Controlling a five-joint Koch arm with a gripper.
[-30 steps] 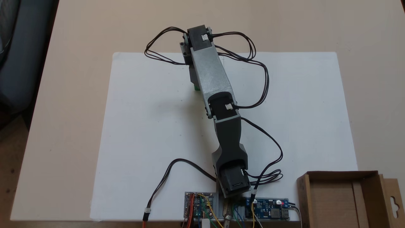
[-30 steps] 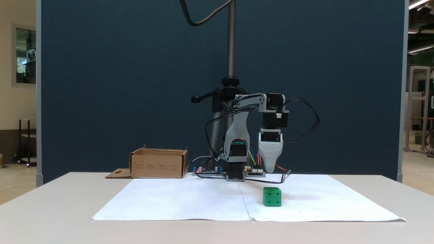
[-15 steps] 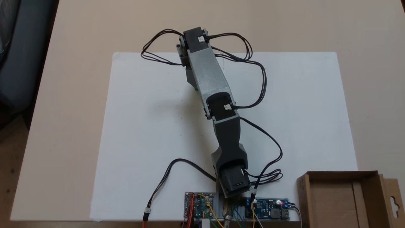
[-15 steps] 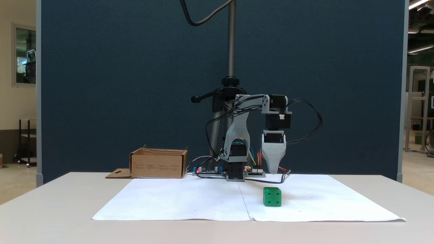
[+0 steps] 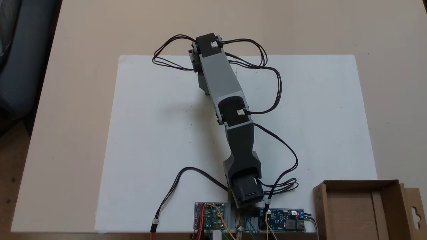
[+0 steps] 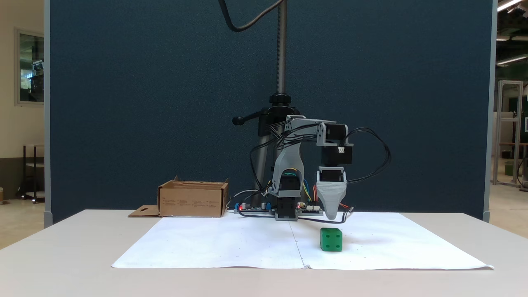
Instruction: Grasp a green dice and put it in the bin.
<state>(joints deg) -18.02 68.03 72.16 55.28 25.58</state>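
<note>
Dice [image 6: 331, 239] on paper [image 6: 231, 243], right of bin [image 6: 193, 200]

1. A wide beige table with a smooth top [image 6: 62, 255] fills the lower part of the front view and most of the top view.
2. A large white sheet of paper [image 6: 231, 243] lies flat on the middle of this table.
3. Directly behind the table stands a dark blue fabric partition wall [image 6: 144, 103].
4. Left of the partition there is a cream wall with a framed window [image 6: 29, 68].
5. Right of the partition, ceiling strip lights [image 6: 509, 5] shine above a pale floor [image 6: 505, 206].
</note>
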